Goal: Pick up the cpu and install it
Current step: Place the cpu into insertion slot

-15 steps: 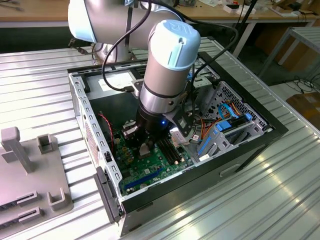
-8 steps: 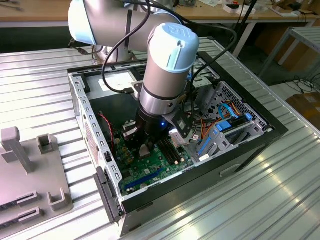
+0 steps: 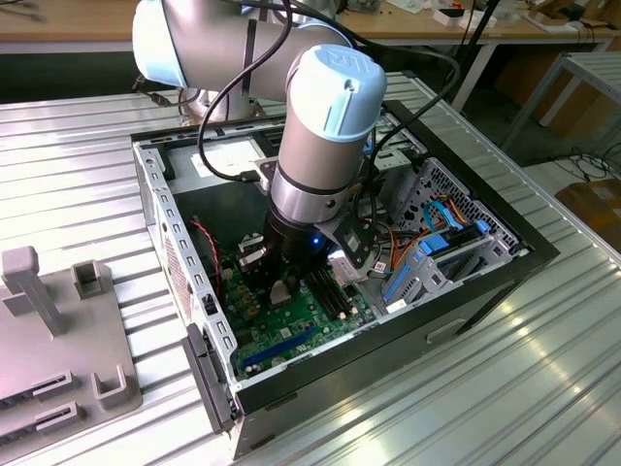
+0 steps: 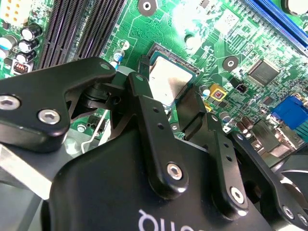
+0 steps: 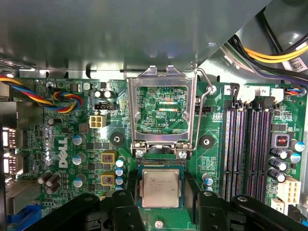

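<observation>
OK, exterior view gives the context. The arm [image 3: 330, 97] reaches down into an open PC case [image 3: 160, 223] lying on the ribbed metal table [image 3: 78, 146]. The claw [image 3: 281, 291] is low over the green motherboard [image 3: 291, 325], and a grey fixture plate [image 3: 58, 340] sits on the table at the exterior view's left.

Both wrist views give the close-up: the cpu [image 5: 162, 187] [image 4: 168, 79] is at the socket, flat between the fingers [image 5: 126, 209]. Claw is narrow, holding the cpu by two opposite edges.

First wrist view adds the hinged metal load frame [image 5: 161, 77], standing open right next to the cpu, and the black memory slots [image 5: 240, 144] nearby.

The cpu is a small flat square with a plain silver-grey lid, faint print and a thin green rim.
</observation>
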### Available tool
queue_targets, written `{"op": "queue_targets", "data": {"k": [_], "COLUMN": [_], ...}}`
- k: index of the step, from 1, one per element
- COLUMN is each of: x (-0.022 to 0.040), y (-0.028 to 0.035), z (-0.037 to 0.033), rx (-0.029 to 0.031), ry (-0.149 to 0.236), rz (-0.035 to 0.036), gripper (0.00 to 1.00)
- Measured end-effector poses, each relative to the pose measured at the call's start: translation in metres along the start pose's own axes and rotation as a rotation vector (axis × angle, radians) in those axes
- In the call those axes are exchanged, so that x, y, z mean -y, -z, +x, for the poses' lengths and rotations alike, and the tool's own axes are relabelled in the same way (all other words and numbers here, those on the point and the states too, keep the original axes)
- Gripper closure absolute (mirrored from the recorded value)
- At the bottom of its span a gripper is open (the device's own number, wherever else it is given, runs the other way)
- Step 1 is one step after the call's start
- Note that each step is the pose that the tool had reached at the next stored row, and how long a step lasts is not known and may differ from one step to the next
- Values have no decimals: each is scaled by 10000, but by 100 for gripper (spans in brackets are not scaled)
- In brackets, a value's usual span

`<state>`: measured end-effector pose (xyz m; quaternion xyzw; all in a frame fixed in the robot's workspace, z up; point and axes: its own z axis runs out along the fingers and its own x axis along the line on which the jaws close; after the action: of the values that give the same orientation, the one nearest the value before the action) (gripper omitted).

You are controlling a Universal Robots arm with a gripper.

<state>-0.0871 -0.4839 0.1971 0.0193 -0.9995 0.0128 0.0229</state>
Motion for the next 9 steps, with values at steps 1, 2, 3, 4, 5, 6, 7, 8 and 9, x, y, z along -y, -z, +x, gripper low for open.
{"op": "queue_targets", "data": {"k": [1, 2, 3, 4, 5, 6, 7, 8, 9], "x": [0, 0, 0, 0, 0, -1, -1, 0, 1], "y": [0, 0, 0, 4, 18, 23, 25, 29, 29], "z": [0, 0, 0, 0, 0, 0, 0, 1, 1], "rx": [0, 0, 0, 1, 5, 7, 4, 0, 0], "ry": [1, 1, 1, 0, -2, -4, -8, -9, -10], "rz": [0, 0, 0, -1, -10, -15, -11, -2, -1], "gripper": [53, 53, 53, 53, 53, 53, 53, 53, 53]}}
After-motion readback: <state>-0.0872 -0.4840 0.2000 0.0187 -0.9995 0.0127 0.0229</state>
